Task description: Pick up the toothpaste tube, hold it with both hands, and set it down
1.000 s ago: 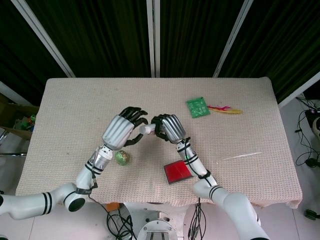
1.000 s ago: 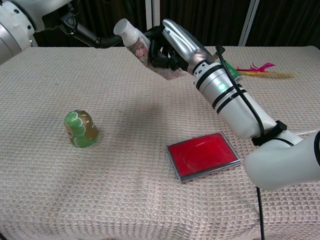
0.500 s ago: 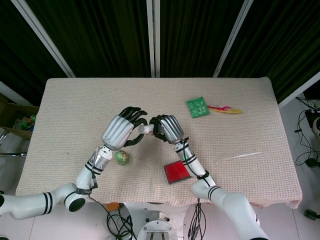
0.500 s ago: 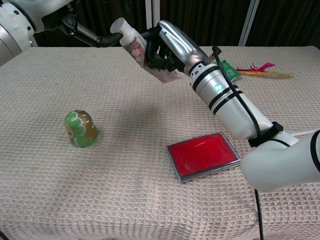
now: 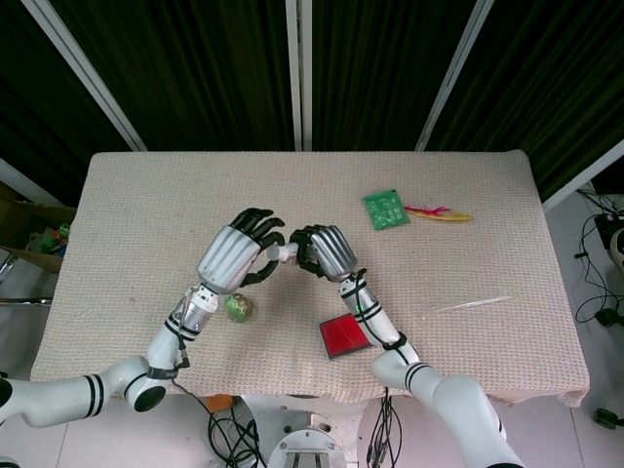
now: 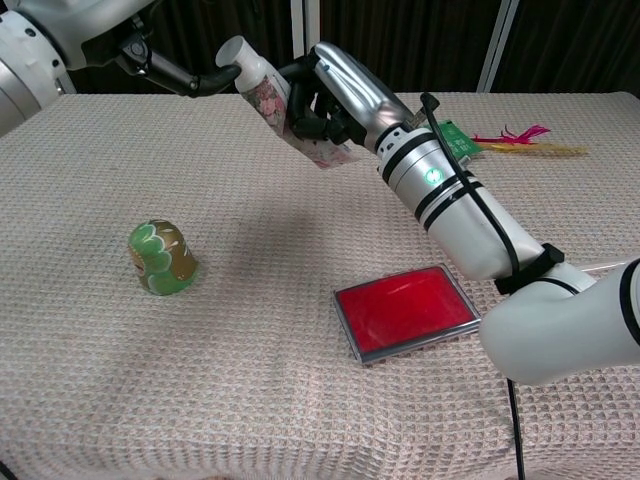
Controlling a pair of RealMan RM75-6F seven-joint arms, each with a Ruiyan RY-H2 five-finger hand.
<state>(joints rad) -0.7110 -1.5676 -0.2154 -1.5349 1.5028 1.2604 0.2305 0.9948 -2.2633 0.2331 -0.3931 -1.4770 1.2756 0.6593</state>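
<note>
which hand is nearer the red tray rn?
Right. The right hand holds the toothpaste tube just up-table of the red tray; the left hand sits farther off, above the green cup.

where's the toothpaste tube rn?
Off the table, mid-cloth: the toothpaste tube is gripped by the right hand, with the left hand touching its cap end. The green dome toy sits below on the robot's left.
</note>
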